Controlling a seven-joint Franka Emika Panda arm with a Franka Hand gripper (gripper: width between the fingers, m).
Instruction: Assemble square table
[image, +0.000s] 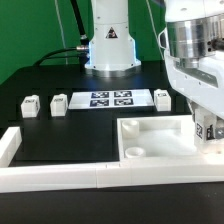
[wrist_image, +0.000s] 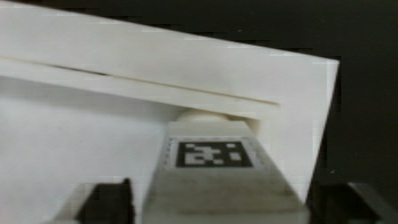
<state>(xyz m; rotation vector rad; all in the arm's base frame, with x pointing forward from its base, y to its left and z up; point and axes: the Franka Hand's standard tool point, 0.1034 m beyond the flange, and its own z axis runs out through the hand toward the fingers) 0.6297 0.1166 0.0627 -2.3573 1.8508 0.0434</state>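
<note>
The white square tabletop (image: 150, 140) lies at the front right, rim up. My gripper (image: 205, 122) hangs over its right corner, opening round a white tagged leg (image: 206, 130) standing upright. In the wrist view the leg (wrist_image: 217, 160) runs from between my dark fingers (wrist_image: 111, 200) down to a rounded corner socket (wrist_image: 210, 118) of the tabletop (wrist_image: 107, 100), its tip at the socket. My gripper (wrist_image: 228, 212) opens round the leg's near end. Three more legs stand on the black table: two at the exterior view's left (image: 30, 104) (image: 58, 103) and one at the right (image: 162, 98).
The marker board (image: 112, 98) lies flat at the middle back, in front of the robot base (image: 108, 50). Long white wall bars run along the front (image: 100, 178) and the left side (image: 8, 146), right against the tabletop's front edge.
</note>
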